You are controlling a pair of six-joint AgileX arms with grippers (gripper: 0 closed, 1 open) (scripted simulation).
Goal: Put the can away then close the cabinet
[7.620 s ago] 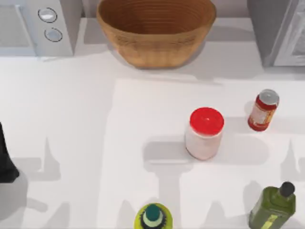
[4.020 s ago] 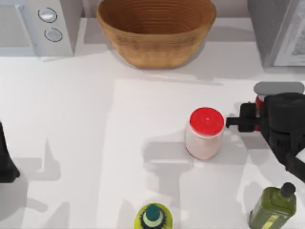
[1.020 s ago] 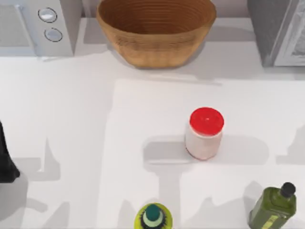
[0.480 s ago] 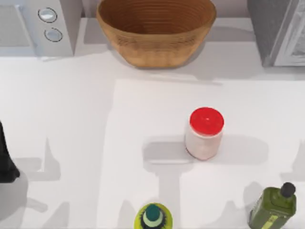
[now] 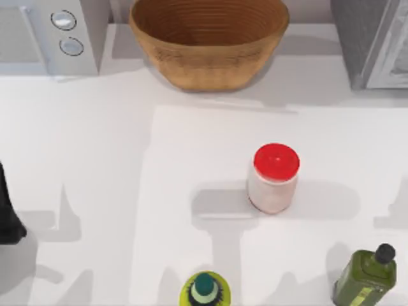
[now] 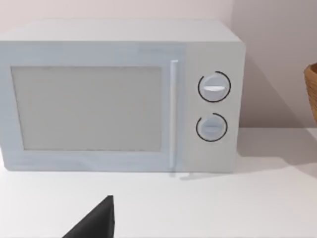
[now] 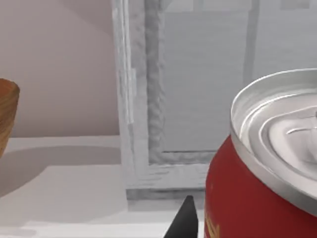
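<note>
Evidently the can (image 7: 257,193) rides close before the right wrist camera, lower right of that frame, apparently carried, though I cannot tell how the jaws stand. The cabinet (image 7: 198,89), upper middle there and upper right from above, awaits it; stowing and closing remain. The left arm (image 5: 7,217) sits parked at the top view's left edge, facing the microwave (image 6: 124,94).
</note>
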